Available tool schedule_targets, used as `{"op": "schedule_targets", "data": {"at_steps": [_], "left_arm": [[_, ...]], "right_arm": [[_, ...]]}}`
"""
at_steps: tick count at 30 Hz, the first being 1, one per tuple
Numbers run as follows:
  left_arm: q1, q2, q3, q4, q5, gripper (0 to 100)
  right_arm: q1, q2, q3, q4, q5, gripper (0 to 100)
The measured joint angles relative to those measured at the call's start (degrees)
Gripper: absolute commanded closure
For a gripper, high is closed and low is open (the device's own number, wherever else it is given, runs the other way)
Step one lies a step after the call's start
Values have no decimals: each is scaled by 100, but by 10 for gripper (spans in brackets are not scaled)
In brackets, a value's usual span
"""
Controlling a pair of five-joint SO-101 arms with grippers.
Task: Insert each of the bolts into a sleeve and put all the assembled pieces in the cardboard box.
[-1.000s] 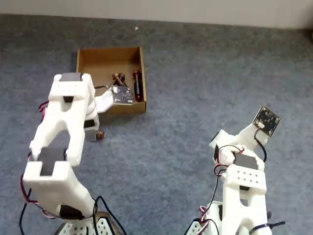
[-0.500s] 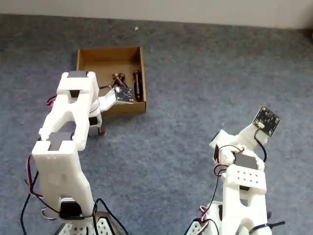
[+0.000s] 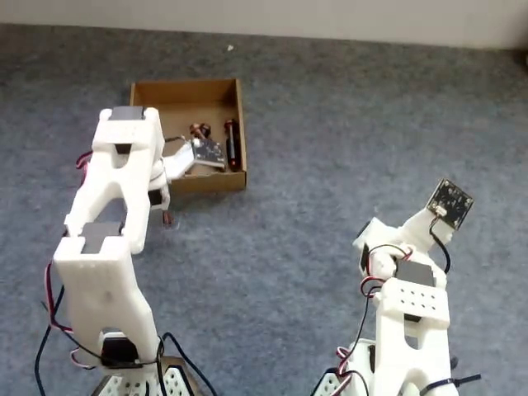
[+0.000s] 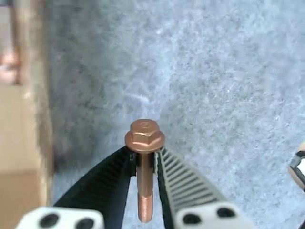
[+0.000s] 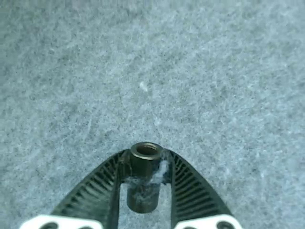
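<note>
My left gripper (image 4: pixel 144 153) is shut on a copper bolt (image 4: pixel 145 157), hex head toward the camera, over the grey carpet just in front of the cardboard box (image 4: pixel 29 95). From above, the bolt (image 3: pixel 167 218) peeks out under the left arm, close to the near wall of the cardboard box (image 3: pixel 148 91). Two assembled pieces (image 3: pixel 232 142) lie inside the box at its right side. My right gripper (image 5: pixel 144 158) is shut on a dark sleeve (image 5: pixel 144 167) with its threaded hole showing, held above bare carpet. The right arm (image 3: pixel 408 289) stands at the lower right.
Grey carpet (image 3: pixel 330 140) spreads between the two arms and to the right of the box. The left arm's wrist camera board (image 3: pixel 206 153) hangs over the box's near wall.
The left arm has straightened and shifted toward the box, carrying the bolt a little farther from its base. The right arm has not moved.
</note>
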Motion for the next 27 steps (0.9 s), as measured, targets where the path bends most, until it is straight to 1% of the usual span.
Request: {"op": "schedule_targets", "data": {"at_steps": [3, 8, 10, 13, 18, 23, 27], "left_arm": [[9, -519, 202, 0, 308, 995], [44, -1688, 905, -105, 967, 995], [44, -2233, 1327, -440, 1354, 995], [123, -3068, 2092, -1090, 2136, 995], [457, -4510, 3420, -2057, 3490, 995], [703, -6004, 4554, -2919, 4659, 995], [923, -6901, 5081, -3279, 5327, 994]], "right_arm": [[0, -9, 0, 53, 0, 993], [0, -9, 0, 255, 0, 993], [0, -9, 0, 255, 0, 993], [0, -9, 0, 255, 0, 993], [0, -141, 0, 255, 0, 993], [-9, -1160, 149, 352, 0, 993], [-510, -2092, 510, 448, 79, 993]]}}
